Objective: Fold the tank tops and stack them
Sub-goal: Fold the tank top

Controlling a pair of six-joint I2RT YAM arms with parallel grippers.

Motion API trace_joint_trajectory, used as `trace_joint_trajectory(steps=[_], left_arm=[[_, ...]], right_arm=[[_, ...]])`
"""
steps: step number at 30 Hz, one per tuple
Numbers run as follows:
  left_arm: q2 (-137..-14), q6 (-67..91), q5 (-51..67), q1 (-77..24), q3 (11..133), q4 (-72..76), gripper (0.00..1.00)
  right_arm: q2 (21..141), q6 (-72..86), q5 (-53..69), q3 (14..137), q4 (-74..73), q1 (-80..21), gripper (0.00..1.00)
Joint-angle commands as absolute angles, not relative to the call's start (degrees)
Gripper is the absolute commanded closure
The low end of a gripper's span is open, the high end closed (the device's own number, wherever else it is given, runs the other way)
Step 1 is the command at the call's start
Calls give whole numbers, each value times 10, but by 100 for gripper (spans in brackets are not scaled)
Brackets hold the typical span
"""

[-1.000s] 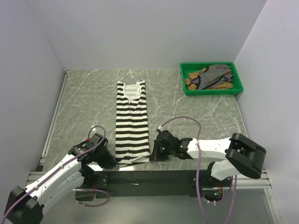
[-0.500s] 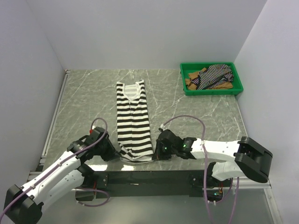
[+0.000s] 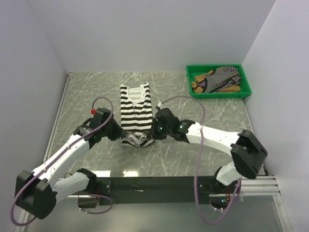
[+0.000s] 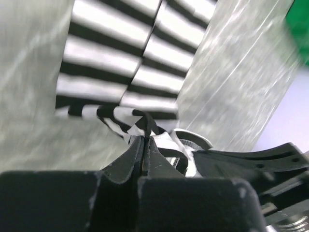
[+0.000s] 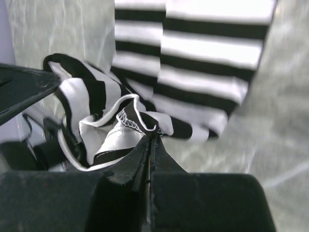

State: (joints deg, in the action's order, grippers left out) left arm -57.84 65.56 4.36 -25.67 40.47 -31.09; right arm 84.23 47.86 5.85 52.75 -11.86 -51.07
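Hem corners of the wide-striped tank top [image 3: 136, 108] are bunched and lifted, the left gripper [image 3: 119, 134] and right gripper [image 3: 155, 131] each clamped tight on one, so the hem-to-neck fold looks about half made. Its upper part lies flat on the table [image 3: 87, 96]. Farther back, the thin-striped top [image 3: 224, 76] and what seems the tan top [image 3: 198, 84] sit crumpled in the green tray [image 3: 219, 94], neither folded, nothing stacked.
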Motion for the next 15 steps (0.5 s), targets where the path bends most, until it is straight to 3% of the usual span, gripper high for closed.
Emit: trace_joint_trajectory(steps=[1,15], left_arm=[[-620,624,9,-232,467,-247,99],[-877,602,-9,-137,626,-155,99]], right_arm=[[895,432,68,604,-130,-483,100],[1105,370,105,837,-177,-362,100]])
